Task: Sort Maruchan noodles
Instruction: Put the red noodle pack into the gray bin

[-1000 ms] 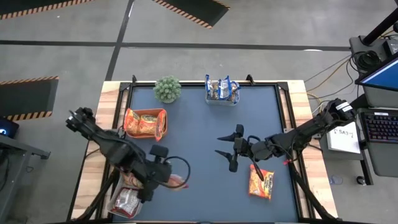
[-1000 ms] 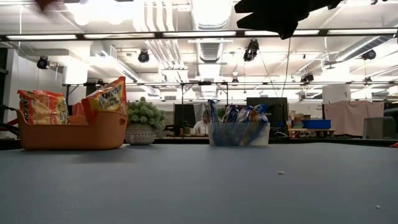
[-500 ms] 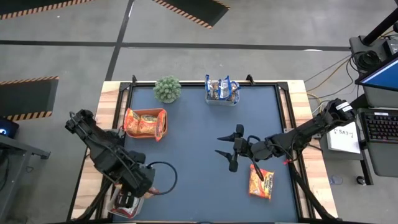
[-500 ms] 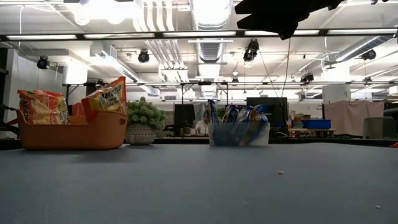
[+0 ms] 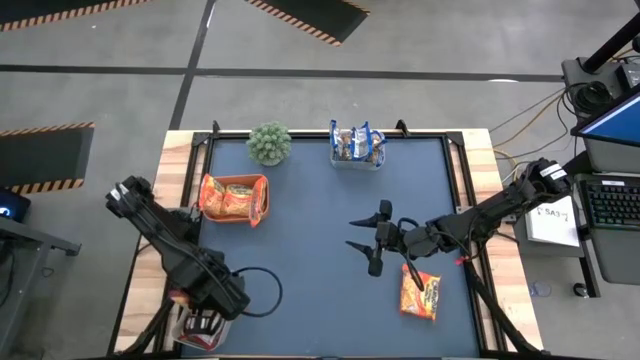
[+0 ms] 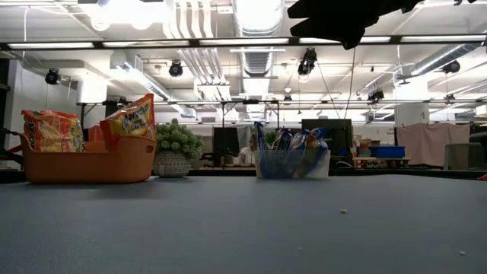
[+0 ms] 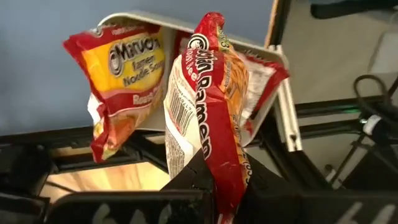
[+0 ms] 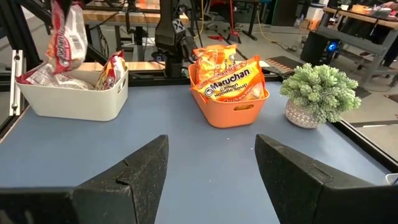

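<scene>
My left gripper [image 5: 205, 318] is at the table's near-left corner, shut on a dark red Maruchan packet [image 7: 208, 106] above a white tub [image 8: 74, 102]. That tub holds other red packets [image 7: 121, 81]. My right gripper [image 5: 365, 238] hovers open over the table's middle and touches nothing. An orange-yellow packet [image 5: 421, 295] lies flat on the mat just near-right of it. More orange packets stand in the orange tray [image 5: 233, 198], and blue-and-yellow ones fill the clear tub [image 5: 357, 145] at the far edge. My left gripper pinches the red packet between its two fingers by one short end [image 7: 219, 167]. The fingers point down from above, and the packet hangs below them, lifted clear over the white tub [image 7: 281, 106].
A small potted plant [image 5: 269, 143] stands at the far edge between the orange tray and the clear tub. The blue mat has free room in its middle and along the near edge. Wooden table borders and a black frame run along both sides.
My left gripper, shut on the red packet, has swung from over the mat toward the table's near-left corner and now hangs over the white tub; the move slowed in the last half second. My right arm has kept still.
</scene>
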Tool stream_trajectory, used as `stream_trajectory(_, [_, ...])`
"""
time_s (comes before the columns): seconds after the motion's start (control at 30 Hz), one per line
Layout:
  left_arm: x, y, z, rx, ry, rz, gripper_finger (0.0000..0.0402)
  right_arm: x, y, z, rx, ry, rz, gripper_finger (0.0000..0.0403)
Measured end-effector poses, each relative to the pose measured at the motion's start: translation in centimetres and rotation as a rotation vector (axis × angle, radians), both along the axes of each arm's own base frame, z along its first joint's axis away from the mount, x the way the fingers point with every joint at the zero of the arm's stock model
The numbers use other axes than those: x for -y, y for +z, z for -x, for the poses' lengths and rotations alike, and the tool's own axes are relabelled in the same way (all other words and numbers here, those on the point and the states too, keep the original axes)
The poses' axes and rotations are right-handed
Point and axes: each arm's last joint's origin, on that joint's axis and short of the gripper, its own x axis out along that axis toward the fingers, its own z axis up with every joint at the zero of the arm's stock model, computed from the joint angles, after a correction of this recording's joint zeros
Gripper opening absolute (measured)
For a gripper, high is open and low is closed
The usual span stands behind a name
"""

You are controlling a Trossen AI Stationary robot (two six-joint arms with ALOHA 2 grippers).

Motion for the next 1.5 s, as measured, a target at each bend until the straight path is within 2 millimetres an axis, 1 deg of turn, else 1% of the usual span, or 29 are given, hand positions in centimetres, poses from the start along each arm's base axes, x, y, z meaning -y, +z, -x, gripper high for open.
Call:
stream_trajectory(0.13, [-0.2,-1.3,0.2,-0.031,-0.029,-0.026,0.0001,0.0,0.0,0.0,0.001,0.000,-0.001,0.0228])
stream_trajectory(0.4, [-0.7,-4.3,0.8,-0.099,-0.153,-0.067,0.0001,0.0,0.0,0.0,0.001,-0.001,-0.003,0.0228])
stream_trajectory(0.57, [-0.7,-5.8,0.7,-0.082,-0.205,-0.048,0.0001,0.0,0.0,0.0,0.001,-0.001,-0.003,0.0228])
stream_trajectory(0.77, [-0.1,-7.5,-0.1,-0.031,-0.224,-0.037,0.0002,0.0,0.0,0.0,0.001,-0.001,-0.003,0.0228])
stream_trajectory(0.9, [0.2,-8.3,-0.5,-0.011,-0.225,-0.027,0.0005,0.0,0.0,0.0,0.001,-0.001,-0.003,0.0228])
stream_trajectory(1.23, [0.9,-9.7,-1.4,-0.010,-0.267,-0.087,0.0009,0.0,0.0,0.0,0.000,-0.001,-0.002,0.0228])
stream_trajectory(1.37, [1.1,-9.9,-1.7,-0.005,-0.265,-0.113,0.0025,0.0,-0.1,0.0,-0.001,-0.001,-0.002,0.0228])
stream_trajectory(1.5, [1.3,-9.9,-1.9,-0.001,-0.268,-0.136,0.0055,0.0,-0.1,0.0,-0.002,0.000,-0.001,0.0228])
